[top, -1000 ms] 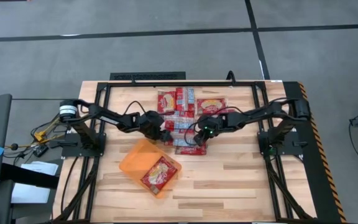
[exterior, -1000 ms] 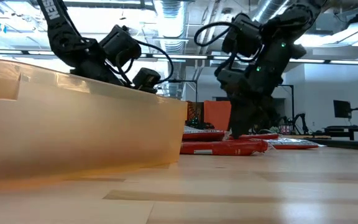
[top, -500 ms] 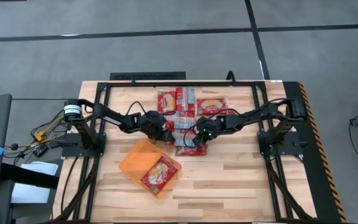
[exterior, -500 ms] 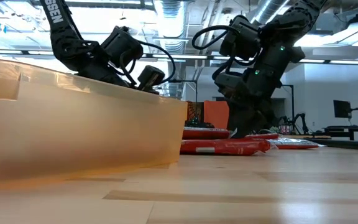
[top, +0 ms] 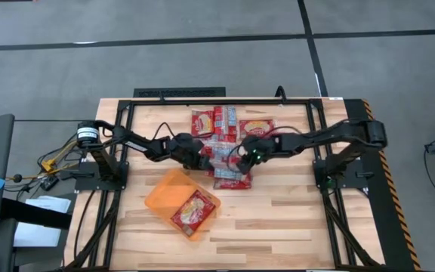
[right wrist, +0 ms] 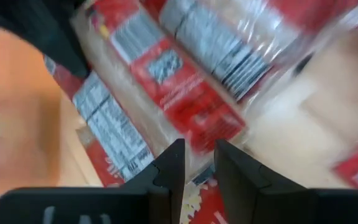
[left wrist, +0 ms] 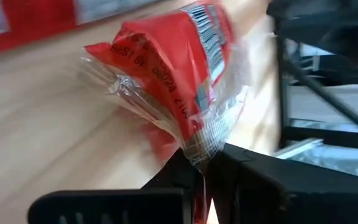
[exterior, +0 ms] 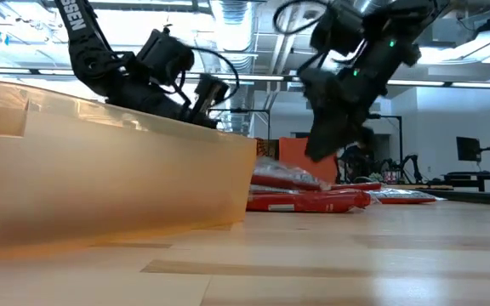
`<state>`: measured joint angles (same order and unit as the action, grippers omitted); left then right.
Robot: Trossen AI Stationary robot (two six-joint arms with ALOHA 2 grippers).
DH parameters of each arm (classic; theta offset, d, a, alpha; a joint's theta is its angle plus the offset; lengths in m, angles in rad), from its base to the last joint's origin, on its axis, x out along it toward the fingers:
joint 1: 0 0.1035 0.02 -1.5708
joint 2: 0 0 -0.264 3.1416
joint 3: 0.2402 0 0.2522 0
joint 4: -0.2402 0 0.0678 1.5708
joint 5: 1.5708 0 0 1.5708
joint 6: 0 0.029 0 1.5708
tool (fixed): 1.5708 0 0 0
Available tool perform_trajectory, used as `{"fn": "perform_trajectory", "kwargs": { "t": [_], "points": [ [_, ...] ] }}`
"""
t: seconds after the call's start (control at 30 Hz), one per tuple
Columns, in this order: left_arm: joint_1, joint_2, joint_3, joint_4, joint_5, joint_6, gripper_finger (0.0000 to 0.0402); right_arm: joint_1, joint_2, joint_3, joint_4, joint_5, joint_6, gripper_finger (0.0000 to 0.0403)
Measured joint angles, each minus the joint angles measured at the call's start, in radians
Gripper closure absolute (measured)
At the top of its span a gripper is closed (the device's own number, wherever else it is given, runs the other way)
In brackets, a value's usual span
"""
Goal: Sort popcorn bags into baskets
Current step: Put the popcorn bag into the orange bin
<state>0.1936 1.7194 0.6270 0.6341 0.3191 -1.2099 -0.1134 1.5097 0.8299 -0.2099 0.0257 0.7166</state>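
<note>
— Left gripper (top: 201, 161): what has it got?
— Its fingers (left wrist: 185, 171) are pinched on the clear crimped end of a red popcorn bag (left wrist: 173, 74), which sticks out straight ahead of them. It sits at the pile's edge nearest the orange basket (top: 159, 198).

— And the right gripper (top: 240, 168)?
— On the pile's other side from the basket, over the heap of popcorn bags (top: 225, 136). Its fingertips (right wrist: 169, 163) stand close together against a red-and-white packet (right wrist: 188, 93); a narrow gap shows, and I cannot tell whether the film is caught in it.

— Where's the basket against the pile?
— Just beside it, toward the table's front edge, turned at an angle. One yellow-panelled bag (top: 193, 212) already lies inside, at the end farther from the pile.

— From table height?
— The basket wall (exterior: 100, 170) fills the foreground, with flat red packets (exterior: 309, 201) beyond it.
</note>
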Motion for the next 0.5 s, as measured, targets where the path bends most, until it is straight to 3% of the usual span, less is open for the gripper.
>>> {"fn": "perform_trajectory", "kwargs": {
  "t": [0.33,0.5],
  "points": [
    [-0.001,-0.219,0.002,-0.018,-0.043,-0.004,0.0399,-0.091,-0.282,0.000,-0.135,0.057,-0.046,0.0290],
    [-0.059,-0.470,0.002,-0.307,-0.104,0.017,0.0400,-0.099,-0.369,0.001,-0.205,0.087,-0.050,0.0290]
  ]
}}
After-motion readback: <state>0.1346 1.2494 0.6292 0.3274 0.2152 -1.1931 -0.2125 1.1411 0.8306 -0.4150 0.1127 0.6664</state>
